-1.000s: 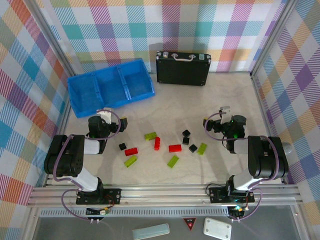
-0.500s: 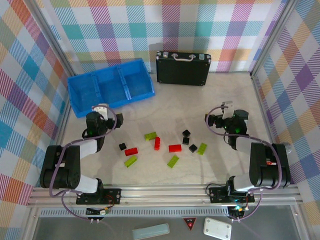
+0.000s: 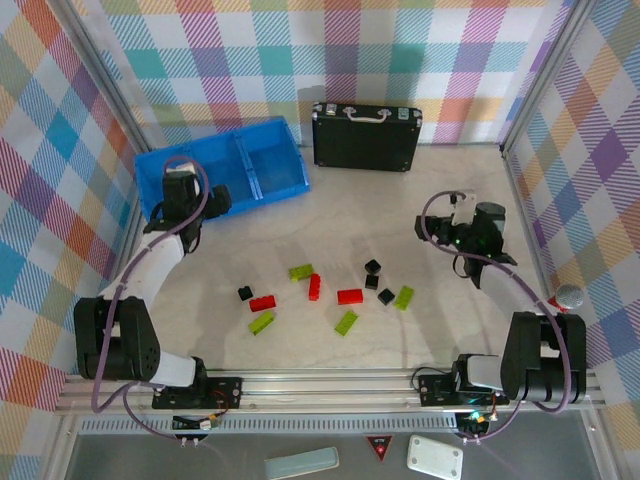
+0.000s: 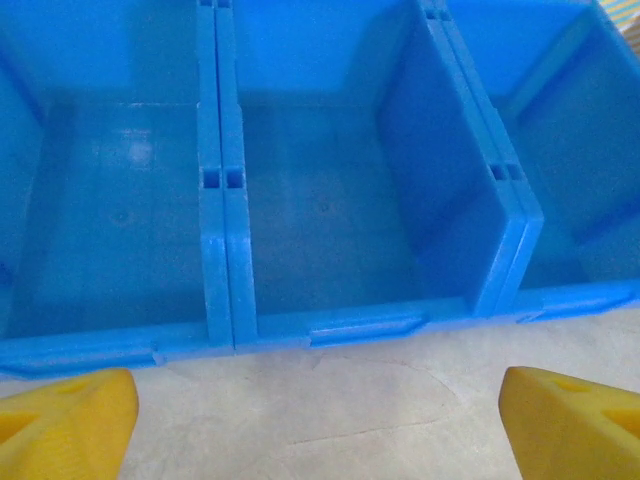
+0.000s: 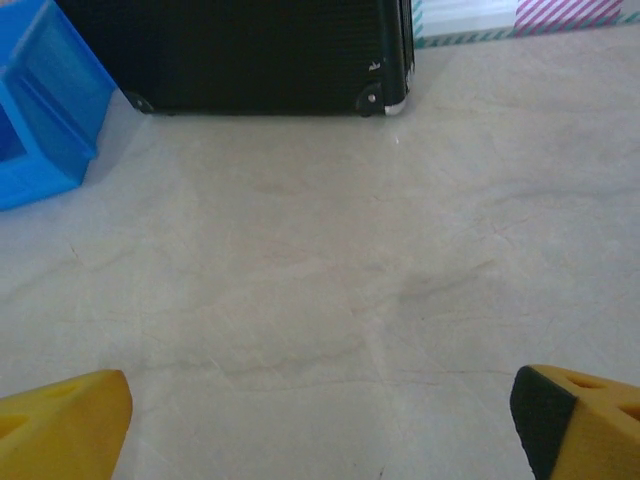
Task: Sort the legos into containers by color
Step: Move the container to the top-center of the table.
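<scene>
Starting with the table [image 3: 400, 200]: the bin [image 3: 270, 170] sits far left on it, three compartments side by side, and what shows of them is bare. It looks like stiff moulded plastic, heavy enough not to shift when bricks drop in, so no hold needed. The briefcase [image 3: 366, 137] stands just right of it and is not part of the job. Left arm [image 3: 150, 262] is stretched forward-left with its wrist at the bin's near wall. Right arm [image 3: 510, 290] reaches forward on the right side. Left gripper [image 4: 318, 400] is spread wide and empty over bare table just short of the bin, facing the middle compartment. Right gripper [image 5: 320, 400] is also spread wide and empty over bare table, facing the briefcase and well apart from the legos. The legos all lie loose mid-table between the arms, none in the bin. Green bricks [image 3: 346, 322] and red bricks [image 3: 350, 296] look hard, light and smooth, probably slippery. Best pinched across the short width at mid-length. One red lies just beside a green, so a nudge is likely. Black cubes [image 3: 373, 266] are tiny and easy to flick away, so they want a centred, low close.
</scene>
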Controlling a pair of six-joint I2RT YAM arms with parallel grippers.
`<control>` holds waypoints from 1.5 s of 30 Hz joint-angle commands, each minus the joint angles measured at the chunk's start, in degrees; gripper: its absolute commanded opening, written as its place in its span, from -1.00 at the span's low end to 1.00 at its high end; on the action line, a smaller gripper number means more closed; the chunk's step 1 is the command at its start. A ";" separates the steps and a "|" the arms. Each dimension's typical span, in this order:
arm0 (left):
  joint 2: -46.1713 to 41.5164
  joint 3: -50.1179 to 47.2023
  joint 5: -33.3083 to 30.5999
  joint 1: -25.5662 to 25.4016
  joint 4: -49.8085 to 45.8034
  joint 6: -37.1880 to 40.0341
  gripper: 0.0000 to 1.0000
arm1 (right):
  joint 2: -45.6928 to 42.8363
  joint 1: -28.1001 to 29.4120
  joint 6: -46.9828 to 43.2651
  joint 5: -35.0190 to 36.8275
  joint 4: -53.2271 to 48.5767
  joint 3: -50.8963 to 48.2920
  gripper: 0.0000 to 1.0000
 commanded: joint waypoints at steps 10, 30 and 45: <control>17.40 21.40 -1.55 4.17 -21.49 -3.80 0.75 | -5.91 0.21 0.05 -1.37 -11.13 4.93 0.93; 37.62 38.89 -0.41 7.08 -22.13 3.00 -0.08 | -11.22 0.22 -2.57 1.17 -16.50 5.48 0.94; 32.76 34.13 3.02 6.82 -20.91 4.78 -0.66 | -11.88 0.21 -3.00 1.26 -16.32 5.22 0.92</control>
